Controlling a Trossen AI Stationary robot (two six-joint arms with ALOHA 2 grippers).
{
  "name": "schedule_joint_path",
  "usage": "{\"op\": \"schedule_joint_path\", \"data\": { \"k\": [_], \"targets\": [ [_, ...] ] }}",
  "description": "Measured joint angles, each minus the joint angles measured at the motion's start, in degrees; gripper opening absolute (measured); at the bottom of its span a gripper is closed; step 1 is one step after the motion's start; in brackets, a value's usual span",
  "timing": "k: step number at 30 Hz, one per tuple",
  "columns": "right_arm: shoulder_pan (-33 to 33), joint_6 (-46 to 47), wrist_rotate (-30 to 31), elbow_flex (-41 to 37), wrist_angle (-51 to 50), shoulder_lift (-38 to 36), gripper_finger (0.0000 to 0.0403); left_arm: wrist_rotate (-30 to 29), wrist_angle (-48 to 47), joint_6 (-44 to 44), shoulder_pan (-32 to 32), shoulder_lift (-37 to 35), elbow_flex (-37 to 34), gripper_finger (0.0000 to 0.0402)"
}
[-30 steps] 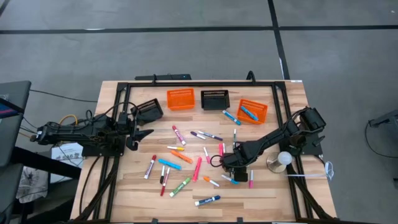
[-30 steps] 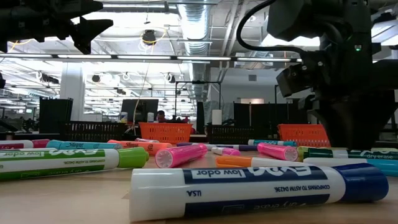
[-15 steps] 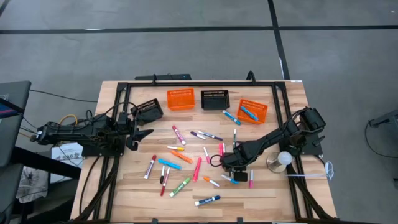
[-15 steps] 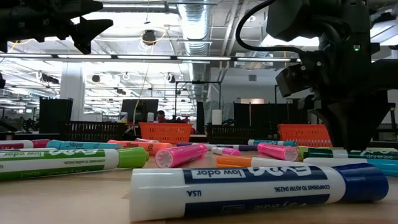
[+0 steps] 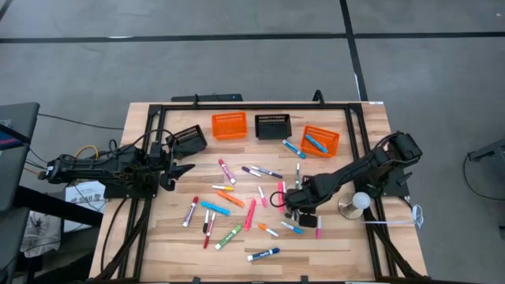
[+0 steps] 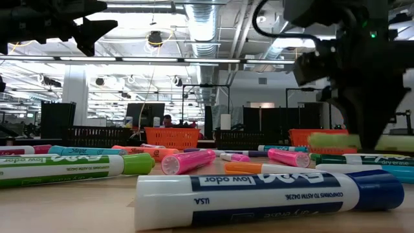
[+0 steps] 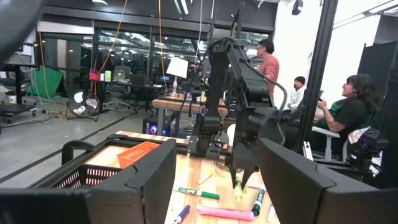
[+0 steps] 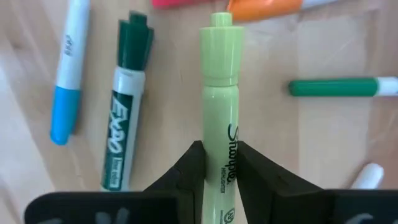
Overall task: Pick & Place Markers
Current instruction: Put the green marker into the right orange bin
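Right of the table's middle, the right gripper [image 5: 293,199] pinches a light-green marker [image 8: 219,106] between its two fingers [image 8: 189,168]; the wrist view shows the marker's barrel clamped on both sides, its cap pointing away from the wrist. Level view: the green marker [image 6: 336,140] hangs clear of the wooden table [image 5: 347,252], lying level above the pens that rest there.

Beneath and beside the held marker lie a green-capped white pen [image 8: 124,106], a blue-tipped pen [image 8: 65,74], a slim green pen [image 8: 336,86] and an orange pen [image 8: 267,7]. Other markers are scattered over the table's middle: a pink one [image 5: 250,214], an orange one [image 5: 230,199], a light-blue one [image 5: 214,208], and a blue-capped white one [image 5: 263,255] near the front edge, which fills the foreground of the level view [image 6: 272,191].

Along the far edge stand four mesh baskets: a black one [image 5: 189,139], tilted, at the left; an orange one [image 5: 229,125]; a black one [image 5: 273,126]; and an orange one [image 5: 321,140] at the right, with two blue pens in it and a third blue pen [image 5: 293,148] just beside it.

Left edge: the left gripper [image 5: 183,169] waits above the table near the tilted black basket, its fingers [image 7: 149,180] spread apart and empty. Its wrist view shows people seated and standing in the room beyond.
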Motion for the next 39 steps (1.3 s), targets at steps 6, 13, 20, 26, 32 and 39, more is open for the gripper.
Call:
{"op": "schedule_joint_path", "data": {
  "k": [6,13,20,26,32,39],
  "targets": [
    [-1.8,-0.7,0.0,0.0,0.0,-4.7,0.0064,0.0,0.0,0.0,0.0,0.0,0.0,0.0222],
    [-6.2,-6.3,-6.8,0.2,3.3,-11.4,0.0063,0.0,0.1,0.0,0.0,0.0,0.0,0.0222],
    [-14.5,-9.7,-29.0,0.2,14.3,-17.1,0.0063,0.0,0.4,0.0,0.0,0.0,0.0,0.0222],
    [-21.4,-8.3,-48.7,0.3,24.8,-19.1,0.0063,0.0,0.4,0.0,0.0,0.0,0.0,0.0222],
    [-24.9,-6.2,-56.7,0.3,29.9,-19.2,0.0063,0.0,0.8,0.0,0.0,0.0,0.0,0.0222],
    [-26.1,-6.3,-50.7,0.3,26.3,-19.2,0.0063,0.0,1.2,0.0,0.0,0.0,0.0,0.0222]
  ]
}}
